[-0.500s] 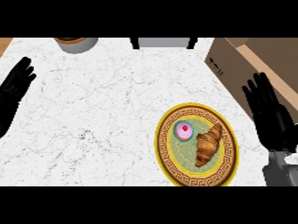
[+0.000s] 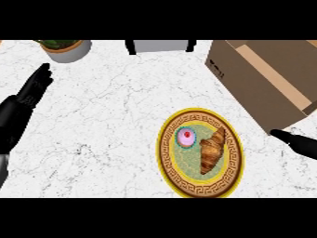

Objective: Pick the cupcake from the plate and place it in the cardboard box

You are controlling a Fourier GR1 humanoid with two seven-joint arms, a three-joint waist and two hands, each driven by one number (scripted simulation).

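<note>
A pink-frosted cupcake in a teal wrapper sits on the left part of a yellow-rimmed plate, beside a brown croissant. The open cardboard box stands at the back right, its near corner just right of the plate. My right hand comes in low from the right edge, straight fingers pointing left toward the plate, about a plate's half-width short of its rim and holding nothing. My left hand rests open at the left, fingers stretched up the counter.
A potted plant in a grey pot stands at the back left. A grey block on dark legs sits at the back middle. The white marble counter spreads between my left hand and the plate.
My right hand has dropped from its upright pose beside the plate and turned sideways, now pointing left at the plate. The left hand has shifted slightly.
</note>
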